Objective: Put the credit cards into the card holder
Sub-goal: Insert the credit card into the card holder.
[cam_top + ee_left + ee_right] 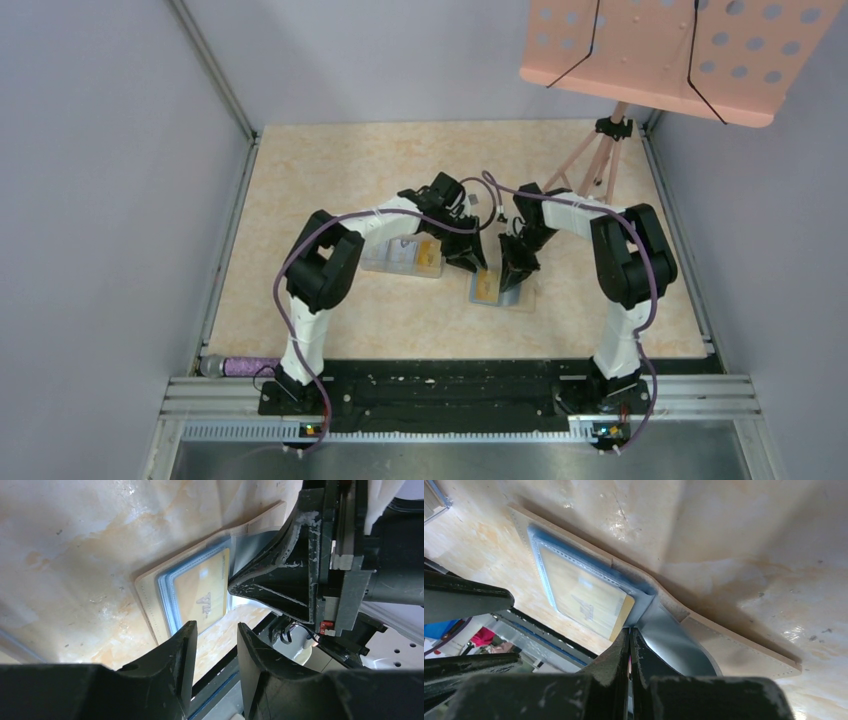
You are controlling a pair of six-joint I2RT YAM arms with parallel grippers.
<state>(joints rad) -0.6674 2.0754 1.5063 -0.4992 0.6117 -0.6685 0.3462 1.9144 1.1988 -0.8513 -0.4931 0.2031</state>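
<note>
The tan card holder [520, 298] lies open on the table between my two arms. A yellow-orange credit card [200, 592] sits in its clear blue-edged pocket [536, 540]. My right gripper [630, 630] is shut, its tips at the inner corner of that card [584, 597], pinching the blue-grey lining flap [674, 640], which curls up off the holder [734, 640]. My left gripper [216, 625] hovers open over the holder's far edge with nothing between its fingers. From above, the left gripper [470, 262] and right gripper [515, 275] stand close together.
A clear case [400, 258] holding an orange card lies left of the holder, under the left arm. A pink perforated stand [680, 50] on a tripod [600, 160] is at the back right. Grey walls enclose the table; a purple object [240, 365] lies by the left base.
</note>
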